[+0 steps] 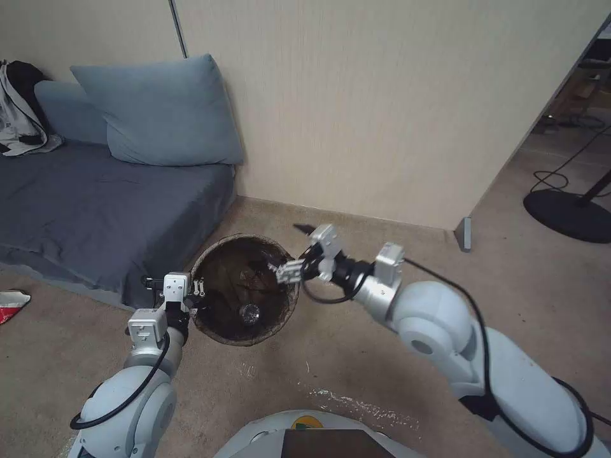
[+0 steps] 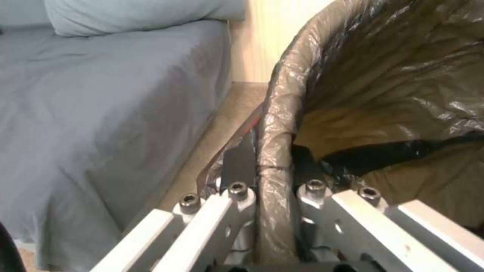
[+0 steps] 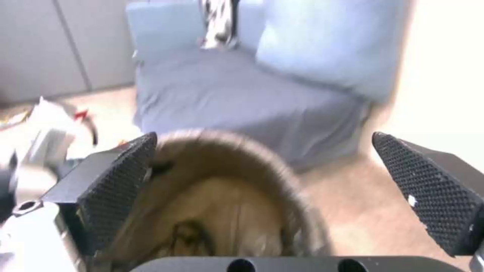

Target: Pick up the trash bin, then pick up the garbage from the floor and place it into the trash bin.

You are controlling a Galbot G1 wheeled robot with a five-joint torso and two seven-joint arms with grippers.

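The trash bin [image 1: 224, 267], round with a dark brown liner over its rim, is by the sofa's corner. My left gripper [image 1: 197, 289] is shut on its left rim; in the left wrist view the fingers [image 2: 237, 196] clamp the liner-covered rim [image 2: 275, 124]. My right gripper [image 1: 286, 270] hovers open over the bin's right rim, its black pads [image 3: 118, 181] spread wide above the bin's mouth [image 3: 227, 211] with nothing between them. A clear bottle [image 1: 250, 313] and other litter lie inside the bin. A crushed red-and-white piece of garbage [image 1: 13, 302] lies on the carpet at the far left.
A grey-blue sofa [image 1: 95, 203] with cushions [image 1: 165, 114] stands close to the bin's left. A beige wall [image 1: 356, 108] runs behind it. At the right, a black stand base [image 1: 573, 213] and cables lie on the floor. Open carpet lies in front.
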